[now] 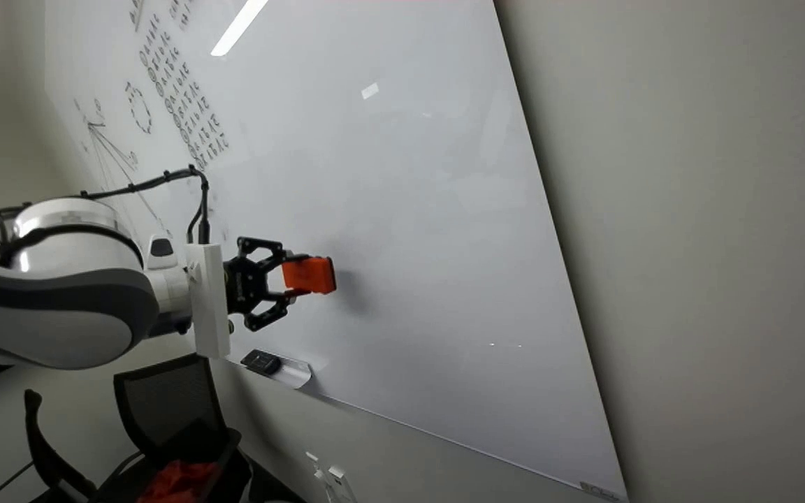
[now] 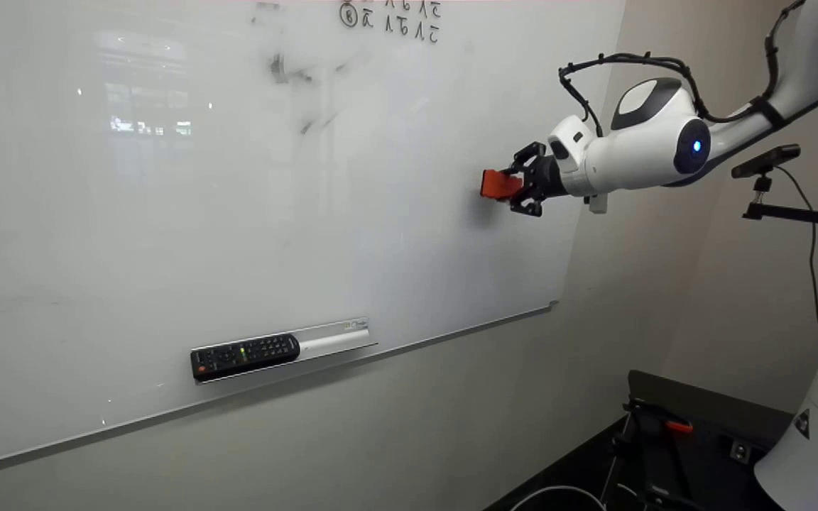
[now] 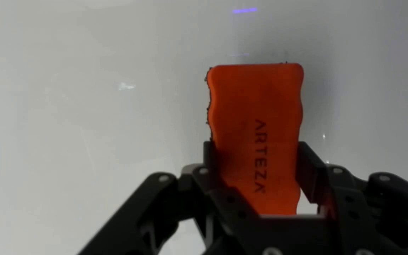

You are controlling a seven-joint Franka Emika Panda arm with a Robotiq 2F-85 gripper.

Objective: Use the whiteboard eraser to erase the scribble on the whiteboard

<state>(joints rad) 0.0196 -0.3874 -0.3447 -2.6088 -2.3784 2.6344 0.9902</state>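
Observation:
The orange-red whiteboard eraser [image 1: 315,274] is clasped across its sides by my gripper [image 1: 295,281], which is shut on it. In the wrist view the eraser [image 3: 255,102] shows its lettered face, with a dark fuzzy edge along the left, between the black fingers [image 3: 310,170]. An exterior view has the eraser [image 2: 498,184] close to the large white whiteboard [image 2: 409,234], casting a shadow just below. Whether it touches the board I cannot tell. The scribble is hidden or out of view; the board [image 3: 83,141] around the eraser bears only faint marks and glints.
A metal tray [image 2: 338,339] with a black remote [image 2: 246,357] sticks out along the whiteboard's lower part. Rows of characters [image 1: 182,98] and line drawings [image 1: 112,143] cover another area. Dark smudges [image 2: 279,69] lie beneath it. A chair [image 1: 168,405] stands below the arm.

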